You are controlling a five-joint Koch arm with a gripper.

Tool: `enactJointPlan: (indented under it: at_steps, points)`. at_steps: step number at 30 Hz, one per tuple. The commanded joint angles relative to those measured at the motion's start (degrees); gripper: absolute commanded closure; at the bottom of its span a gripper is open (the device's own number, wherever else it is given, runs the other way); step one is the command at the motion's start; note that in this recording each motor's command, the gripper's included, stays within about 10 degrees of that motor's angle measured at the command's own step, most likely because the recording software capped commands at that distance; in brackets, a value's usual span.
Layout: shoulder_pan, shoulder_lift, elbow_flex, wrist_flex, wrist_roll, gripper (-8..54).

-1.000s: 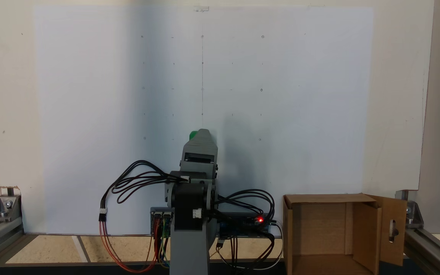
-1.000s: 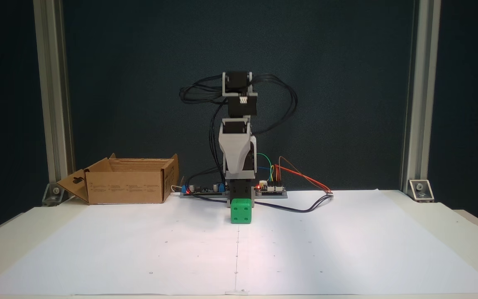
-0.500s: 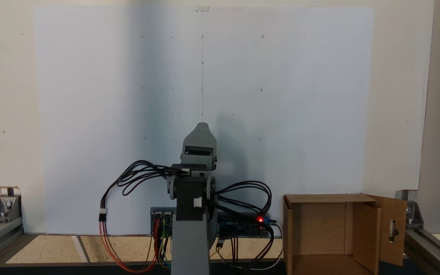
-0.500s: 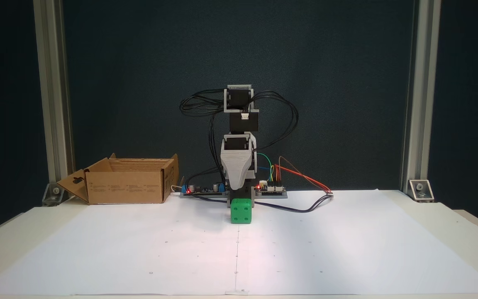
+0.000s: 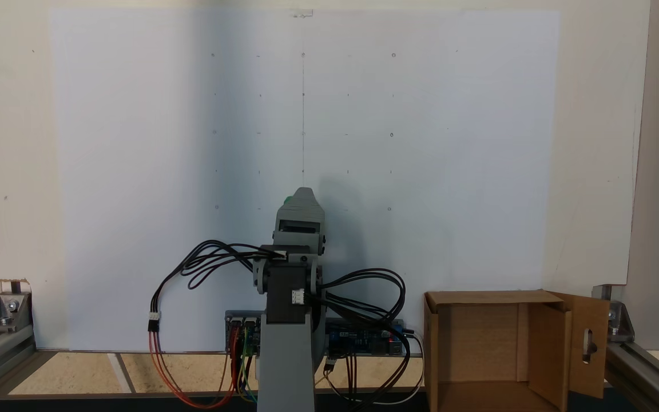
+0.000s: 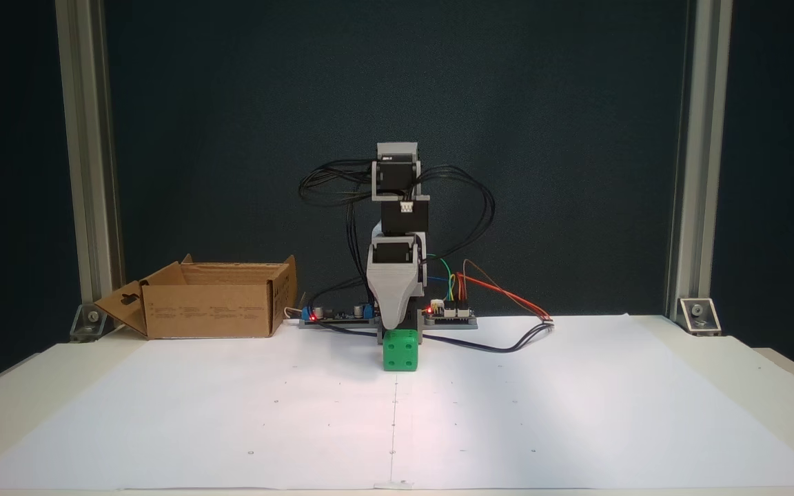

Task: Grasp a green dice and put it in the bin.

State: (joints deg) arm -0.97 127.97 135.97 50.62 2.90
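The green dice (image 6: 400, 350) sits on the white paper just in front of the arm's base, its front face showing several pips. From the camera behind the arm, a sliver of the dice (image 5: 287, 200) peeks out left of the gripper's tip. My gripper (image 6: 394, 324) points straight down with its grey tip right at the top of the dice. My gripper (image 5: 303, 192) covers most of the dice in that rear view. Its jaws line up one behind the other, so their gap is hidden. The bin (image 6: 211, 310), an open cardboard box with a slotted flap, stands to the right of my base. The bin (image 5: 478, 337) is at lower right from behind.
Controller boards (image 6: 449, 313) with coloured and black wires (image 6: 507, 341) lie on both sides of the arm's base. Aluminium frame posts (image 6: 686, 172) stand at the table's back corners. The white paper sheet (image 6: 576, 413) with small marked dots stretches wide in front.
The arm has folded lower and the gripper's tip has come down from above the dice to its top. The dice and the box have not moved.
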Motion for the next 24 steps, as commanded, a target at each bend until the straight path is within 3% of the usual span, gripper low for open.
enactJointPlan:
  at_steps: [1,24]
  points:
    - [-0.5,-0.3,-0.8,-1.2,2.0,-1.0]
    - [-1.1,-6.5,2.3,-6.9,2.1,1.8]
